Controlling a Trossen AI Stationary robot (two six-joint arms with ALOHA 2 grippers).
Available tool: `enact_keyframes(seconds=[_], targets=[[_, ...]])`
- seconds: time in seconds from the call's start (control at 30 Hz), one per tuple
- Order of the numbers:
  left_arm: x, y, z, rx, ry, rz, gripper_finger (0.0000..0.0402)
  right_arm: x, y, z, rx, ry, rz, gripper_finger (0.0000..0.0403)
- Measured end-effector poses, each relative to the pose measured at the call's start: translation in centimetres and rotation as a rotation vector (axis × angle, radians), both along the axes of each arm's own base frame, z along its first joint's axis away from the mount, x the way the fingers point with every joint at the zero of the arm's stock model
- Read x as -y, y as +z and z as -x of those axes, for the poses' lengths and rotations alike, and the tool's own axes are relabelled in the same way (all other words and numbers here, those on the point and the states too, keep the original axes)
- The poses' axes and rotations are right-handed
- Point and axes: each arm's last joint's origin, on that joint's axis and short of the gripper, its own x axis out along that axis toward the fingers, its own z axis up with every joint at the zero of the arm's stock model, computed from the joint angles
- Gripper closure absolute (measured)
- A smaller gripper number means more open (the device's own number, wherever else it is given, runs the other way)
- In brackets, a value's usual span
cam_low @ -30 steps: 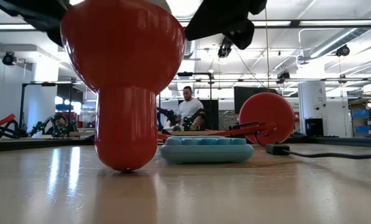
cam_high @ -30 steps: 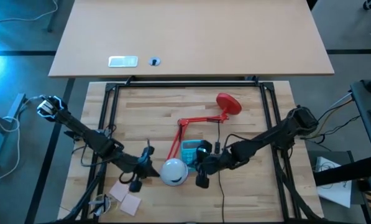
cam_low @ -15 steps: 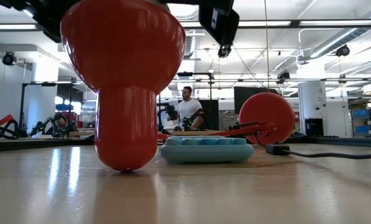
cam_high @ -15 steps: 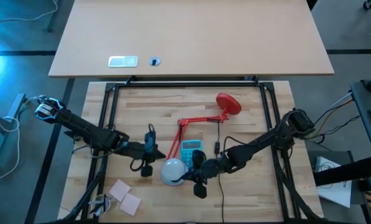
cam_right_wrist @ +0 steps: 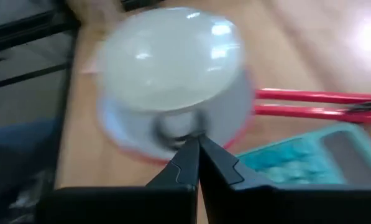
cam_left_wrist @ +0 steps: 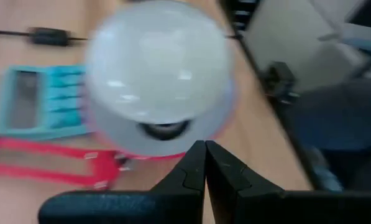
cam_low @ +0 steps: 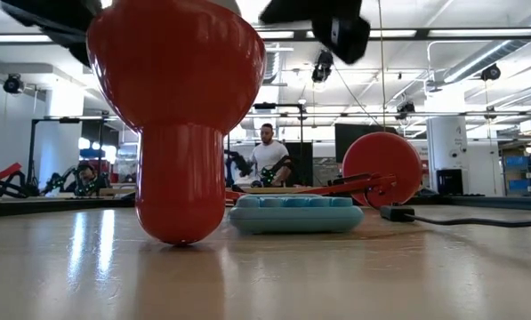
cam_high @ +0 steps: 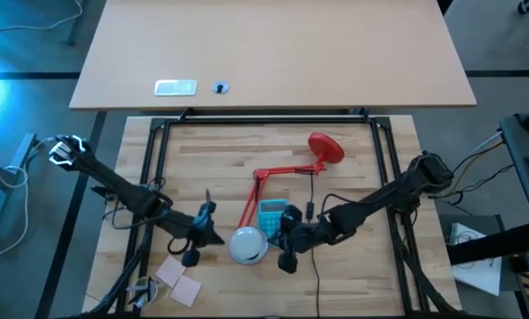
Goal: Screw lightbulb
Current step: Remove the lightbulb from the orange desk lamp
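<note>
We see the small white dome-shaped lightbulb [cam_high: 247, 245] seated in the red lamp shade [cam_low: 174, 84] near the surface's front edge, between our left tool [cam_high: 196, 239] and right tool [cam_high: 286, 244], both pinched closed, empty.

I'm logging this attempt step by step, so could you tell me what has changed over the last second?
The left gripper stayed near the lamp shade, shifting slightly up the table half a second ago and then back. The right gripper pressed in close to the shade, then eased back. Both are shut on nothing. The shade, red lamp base and teal calculator stayed put.
</note>
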Motion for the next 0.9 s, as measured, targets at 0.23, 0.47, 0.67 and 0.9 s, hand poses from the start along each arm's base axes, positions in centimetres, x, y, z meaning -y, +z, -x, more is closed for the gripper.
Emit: enact_keyframes(seconds=[0.23,0.47,0.67,0.9], targets=[[-2.1,0.5,-0.8,0.084,0.153,-0.123,0.0401,-1.9,0.3,-0.8,0.119,0.132,-0.125,0.0403],[-2.6,-1.2,-3.3,0.043,0.096,-0.148,0.0401,-2.2,-1.0,-1.7,0.117,0.120,-0.112,0.0403],[-2.0,-1.3,-3.5,-0.022,-0.018,-0.094,0.0401,-1.3,-0.5,-1.1,0.103,0.034,-0.009,0.0403],[-1.5,0.4,-2.2,-0.083,-0.065,-0.058,0.0401,0.2,0.1,-0.2,0.042,-0.076,0.034,0.0403]])
